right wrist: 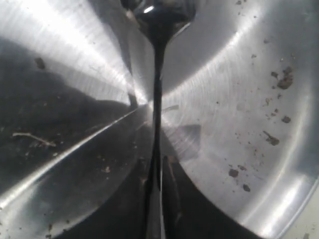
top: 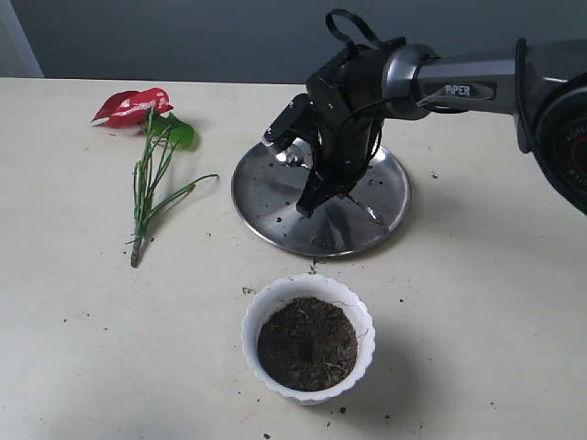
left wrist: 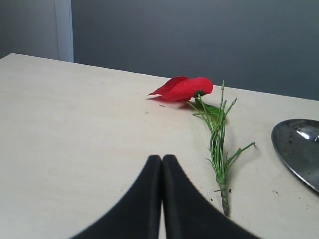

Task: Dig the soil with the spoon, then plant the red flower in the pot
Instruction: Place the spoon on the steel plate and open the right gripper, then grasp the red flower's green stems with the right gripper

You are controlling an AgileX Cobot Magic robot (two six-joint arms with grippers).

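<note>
The spoon (right wrist: 157, 74) has its thin handle at the fingertips of my right gripper (right wrist: 158, 162), which is opening low over the steel plate (top: 261, 197); its bowl (right wrist: 159, 12) points away from the fingers. In the exterior view this gripper (top: 310, 203) hangs above the plate's middle. The white fluted pot (top: 307, 282) stands nearer the front, filled with dark soil (top: 307, 344). The red flower (top: 133, 105) lies flat on the table at the left, its green stems (top: 147, 183) toward the front. My left gripper (left wrist: 162, 158) is shut and empty, short of the flower (left wrist: 187, 88).
Small dark crumbs dot the plate (right wrist: 239, 99) and the table around the pot. The right arm (top: 459, 90) reaches in from the right over the plate. The table's far edge meets a grey wall.
</note>
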